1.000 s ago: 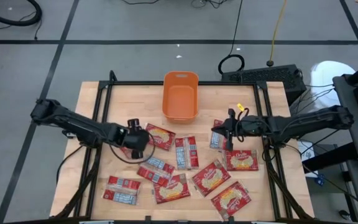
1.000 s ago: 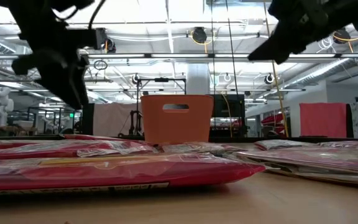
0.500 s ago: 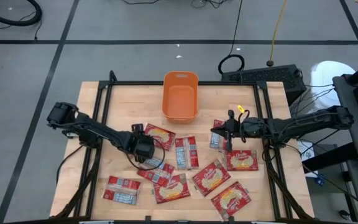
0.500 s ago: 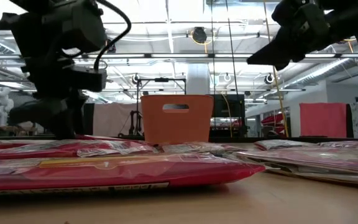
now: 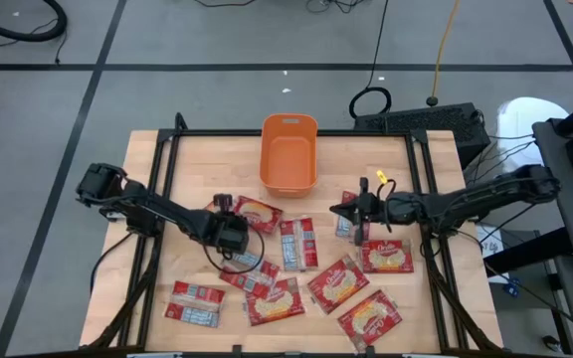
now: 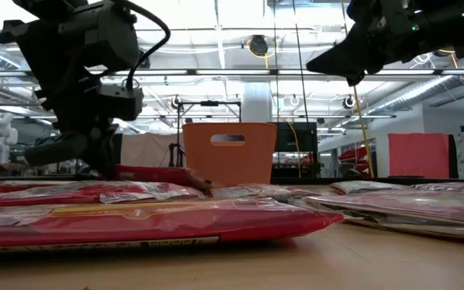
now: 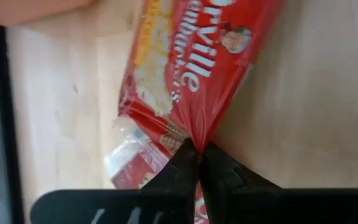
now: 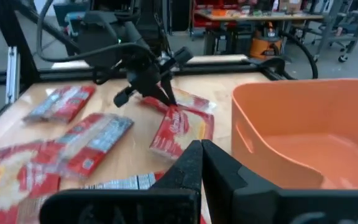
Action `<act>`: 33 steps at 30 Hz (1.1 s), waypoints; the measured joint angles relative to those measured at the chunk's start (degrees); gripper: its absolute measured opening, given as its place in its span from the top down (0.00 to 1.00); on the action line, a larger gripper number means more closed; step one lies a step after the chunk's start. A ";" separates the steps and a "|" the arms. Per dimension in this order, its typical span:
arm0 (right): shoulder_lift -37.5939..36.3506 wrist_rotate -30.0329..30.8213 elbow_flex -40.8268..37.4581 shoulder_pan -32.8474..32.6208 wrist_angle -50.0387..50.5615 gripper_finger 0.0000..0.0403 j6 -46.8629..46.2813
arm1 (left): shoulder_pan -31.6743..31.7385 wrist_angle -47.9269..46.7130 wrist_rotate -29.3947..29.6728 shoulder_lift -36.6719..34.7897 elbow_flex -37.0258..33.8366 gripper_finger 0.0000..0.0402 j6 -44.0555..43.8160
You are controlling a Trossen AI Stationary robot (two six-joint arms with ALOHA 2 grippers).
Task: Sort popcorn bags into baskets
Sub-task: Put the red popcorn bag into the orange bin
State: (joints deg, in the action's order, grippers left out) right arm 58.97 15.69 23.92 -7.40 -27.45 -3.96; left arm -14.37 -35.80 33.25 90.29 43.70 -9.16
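Observation:
Several red popcorn bags lie flat on the wooden table, among them one (image 5: pixel 297 244) near the middle and one (image 5: pixel 386 256) at the right. The orange basket (image 5: pixel 288 152) stands at the far middle. My left gripper (image 5: pixel 241 223) is down at the table, left of centre, shut on one bag (image 5: pixel 259 212) that lies label side up. My right gripper (image 5: pixel 344 211) hangs shut in the air right of the basket, holding nothing. My left gripper pinches the bag's end edge (image 7: pixel 193 135) between its two fingertips, where the wrapper gathers to a point. The fingers slant down from the table's left. That end is raised a little (image 6: pixel 135 171); the rest of the bag lies on the table.
Other bags crowd the near half of the table, such as one (image 5: pixel 195 303) at the near left and one (image 5: pixel 369 318) at the near right. A black frame rail (image 5: pixel 157 189) runs along each side. Bare wood lies on both sides of the basket.
My left gripper has come down toward the table's near side onto the bag, rolled a little, and shut on its end, which now stands slightly raised. My right gripper has tipped upward a little.

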 joint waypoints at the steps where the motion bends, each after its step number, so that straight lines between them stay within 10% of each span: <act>1: 1.56 0.79 0.00 -0.27 -2.03 1.00 -0.61 | -0.25 -0.04 0.73 -0.44 0.00 0.96 1.24; 13: 19.81 5.25 3.42 -0.57 -12.53 0.97 -12.82 | -6.71 -0.04 7.57 -7.45 1.68 0.97 35.84; 33: 34.47 -3.96 11.39 -0.48 -28.88 0.52 -20.86 | -8.00 26.62 11.11 -16.20 1.73 0.97 70.01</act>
State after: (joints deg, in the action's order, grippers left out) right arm 93.44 11.73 35.31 -7.88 -56.32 -24.82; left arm -22.37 -9.19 44.36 74.09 45.43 60.86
